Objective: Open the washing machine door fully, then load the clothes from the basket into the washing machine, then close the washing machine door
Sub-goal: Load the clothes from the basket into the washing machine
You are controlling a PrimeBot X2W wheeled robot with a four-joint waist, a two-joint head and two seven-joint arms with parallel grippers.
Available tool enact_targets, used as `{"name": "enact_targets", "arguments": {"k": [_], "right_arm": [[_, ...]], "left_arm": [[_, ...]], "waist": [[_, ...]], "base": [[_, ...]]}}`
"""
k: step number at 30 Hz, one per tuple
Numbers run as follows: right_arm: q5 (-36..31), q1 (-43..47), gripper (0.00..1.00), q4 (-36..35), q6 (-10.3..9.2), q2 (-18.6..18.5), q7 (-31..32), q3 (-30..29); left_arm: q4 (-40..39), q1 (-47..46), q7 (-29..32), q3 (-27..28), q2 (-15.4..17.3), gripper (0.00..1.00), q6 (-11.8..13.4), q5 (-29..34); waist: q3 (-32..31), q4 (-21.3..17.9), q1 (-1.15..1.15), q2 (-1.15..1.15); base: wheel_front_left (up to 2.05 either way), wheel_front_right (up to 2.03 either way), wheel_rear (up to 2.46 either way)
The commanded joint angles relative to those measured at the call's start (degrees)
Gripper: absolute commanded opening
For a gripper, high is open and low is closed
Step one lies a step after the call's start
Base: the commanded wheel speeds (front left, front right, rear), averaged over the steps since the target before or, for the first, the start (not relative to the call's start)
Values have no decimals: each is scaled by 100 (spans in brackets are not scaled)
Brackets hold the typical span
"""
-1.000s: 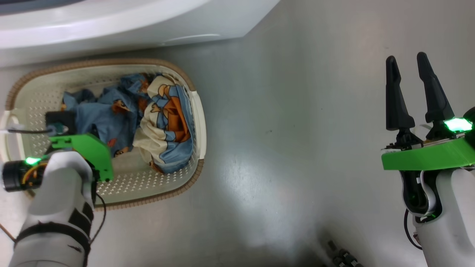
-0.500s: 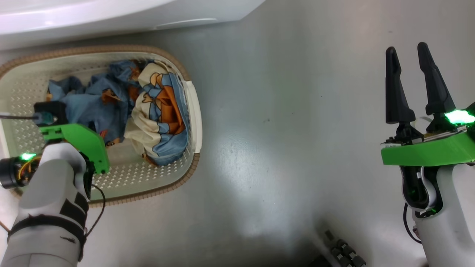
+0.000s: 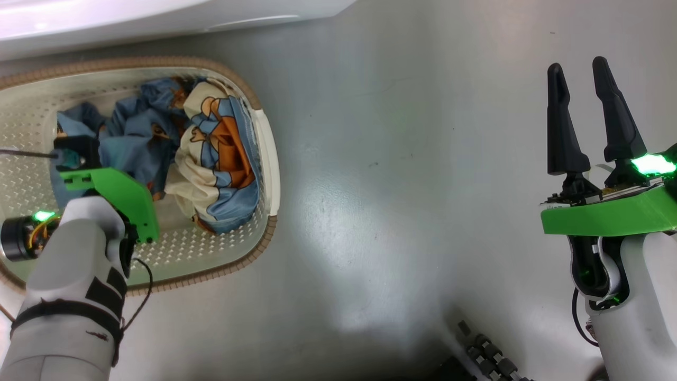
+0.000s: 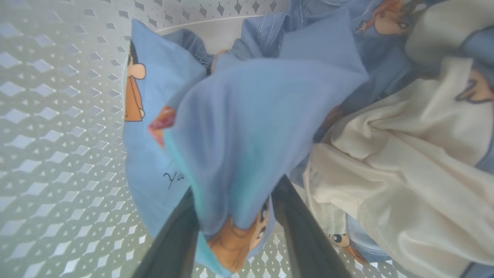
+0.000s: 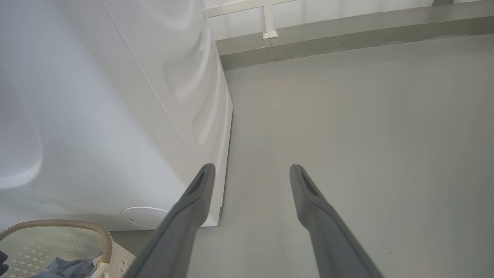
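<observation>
Basket (image 3: 267, 159) long axis across head view, clothes (image 3: 211, 153) at right end

One basket (image 3: 267, 159) stands at the left, holding clothes (image 3: 211, 159): at least two pieces, one blue, one cream and orange, exact count unclear. One washing machine (image 3: 158, 16) stands far left. Two grippers: left gripper (image 4: 235, 191) and right gripper (image 3: 577, 66), two fingers each.

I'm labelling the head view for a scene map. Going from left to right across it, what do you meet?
Left forearm → clothes → basket, its right rim → bare grey floor → right gripper, fingers apart.
</observation>
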Motion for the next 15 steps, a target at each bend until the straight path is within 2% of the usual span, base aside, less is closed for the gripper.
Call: {"name": "enact_targets", "arguments": {"k": [1,8,15], "right_arm": [[25,85,100,-132,32,-13,-45,118],[-3,94,100,-105,32,-5,-45,105],[-31,157,100,-47,32,18,-45,132]], "left_arm": [[-33,61,3,53,197,0,-24,-27],[-33,152,-149,97,96,0,-52,-180],[-33,450,-777,312,21,0,-146,-491]], "waist": [[-6,-1,0,0],[-206,56,0,0],[-723,144,0,0]], "base": [[0,0,0],[0,0,0],[0,0,0]]}}
